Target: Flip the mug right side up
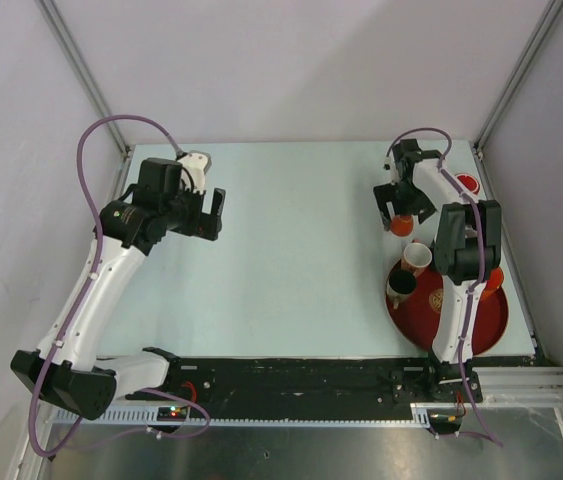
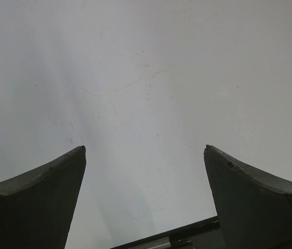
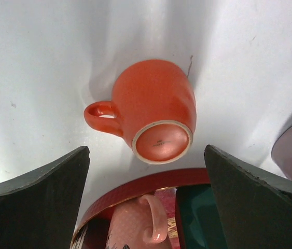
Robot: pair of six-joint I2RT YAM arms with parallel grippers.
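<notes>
An orange mug (image 3: 153, 104) stands upside down on the table, its unglazed base ring facing up and its handle (image 3: 100, 115) pointing left in the right wrist view. It shows in the top view (image 1: 401, 226) at the far right, just beyond the red tray. My right gripper (image 3: 146, 149) is open above it, one finger on each side of the mug and not touching it; in the top view the right gripper (image 1: 399, 207) hovers over the mug. My left gripper (image 1: 211, 214) is open and empty over bare table at the far left; the left wrist view (image 2: 144, 149) shows only tabletop.
A round red tray (image 1: 486, 325) sits near the right arm's base, holding a pink mug (image 1: 416, 257) and a dark mug (image 1: 401, 285). In the right wrist view the tray rim (image 3: 135, 189), pink mug (image 3: 135, 223) and a teal mug (image 3: 200, 218) lie just below the orange mug.
</notes>
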